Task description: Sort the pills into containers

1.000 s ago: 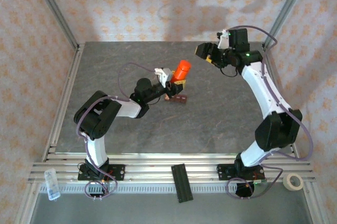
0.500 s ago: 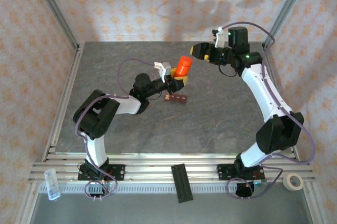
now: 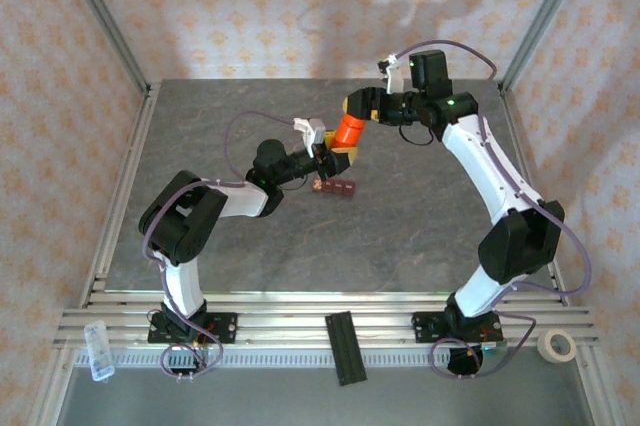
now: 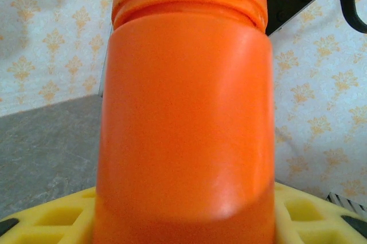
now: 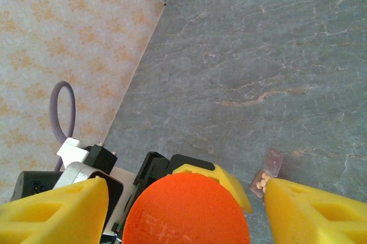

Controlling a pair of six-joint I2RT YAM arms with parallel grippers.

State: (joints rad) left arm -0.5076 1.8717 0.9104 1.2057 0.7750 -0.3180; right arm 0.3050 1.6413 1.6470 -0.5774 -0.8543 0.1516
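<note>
Papered walls (image 3: 250, 6), pale with a repeating orange motif, close the space in on three sides, with bare metal posts (image 3: 100, 16) slanting up at the back corners. The counter (image 3: 420, 226) is a grey slab veined like stone, matte and unmarked over most of its spread. Along its near edge run ribbed aluminium rails (image 3: 300, 331), which carry a black bar (image 3: 345, 348), a roll of tape (image 3: 557, 345) at the right end and a small clear case (image 3: 98, 350) at the left.

The two arms meet over the middle back of the slab. The left pincer (image 3: 336, 152) grips the lower body of an orange bottle (image 3: 348, 131) and holds it tilted, cap toward the right arm. The right pincer (image 3: 356, 109) stands open around that cap; in its wrist view the yellow fingers (image 5: 54, 209) sit on either side with a narrow gap on each.

The containers (image 3: 335, 187), a short red-brown bar, lie flat on the counter just beside the left pincer, on its near side. One compartment holds a few pale pills (image 5: 262, 182).
</note>
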